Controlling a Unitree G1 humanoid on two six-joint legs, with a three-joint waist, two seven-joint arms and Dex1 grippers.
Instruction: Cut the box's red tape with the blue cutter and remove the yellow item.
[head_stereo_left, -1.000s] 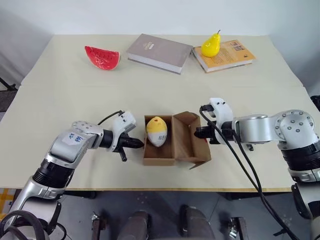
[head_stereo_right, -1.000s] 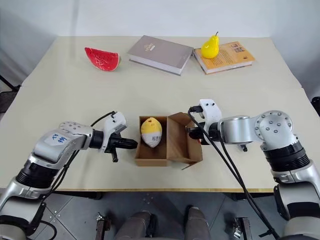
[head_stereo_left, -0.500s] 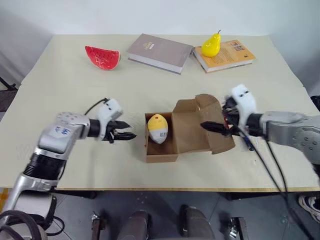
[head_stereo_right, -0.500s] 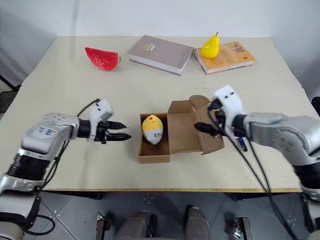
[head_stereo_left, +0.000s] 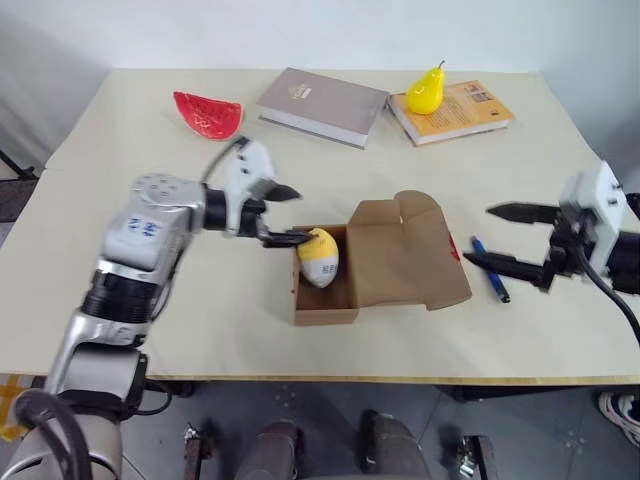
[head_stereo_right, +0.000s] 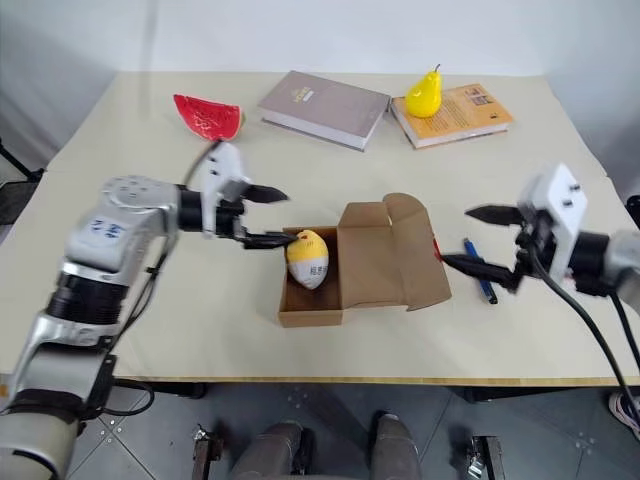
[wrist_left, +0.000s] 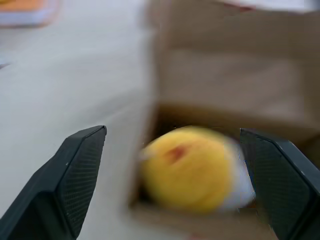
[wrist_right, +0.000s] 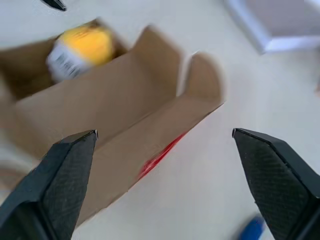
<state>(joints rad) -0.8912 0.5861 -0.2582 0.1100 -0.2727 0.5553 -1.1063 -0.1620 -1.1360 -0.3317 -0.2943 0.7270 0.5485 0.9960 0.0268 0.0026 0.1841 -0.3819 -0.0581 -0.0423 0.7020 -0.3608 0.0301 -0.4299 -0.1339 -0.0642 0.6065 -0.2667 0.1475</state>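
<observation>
The box (head_stereo_left: 375, 262) lies open at frame centre, well clear of the table's (head_stereo_left: 200, 310) front edge, the yellow item (head_stereo_left: 319, 256) inside. The left gripper (head_stereo_left: 285, 214) spreads released above it. The right gripper (head_stereo_left: 505, 238), released, hovers centre-right over the blue cutter (head_stereo_left: 490, 269). The right wrist view shows the red tape (wrist_right: 159, 156) on the flap's outer edge.

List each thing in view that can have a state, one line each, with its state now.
box: open, lid flap folded back toward the right gripper's side.
red tape: on the outer edge of the opened lid.
yellow item: inside the box, not gripped.
blue cutter: lying on the table beside the lid, unheld.
left gripper: open, above the yellow item.
right gripper: open, empty, near the cutter.
grey book: closed.
</observation>
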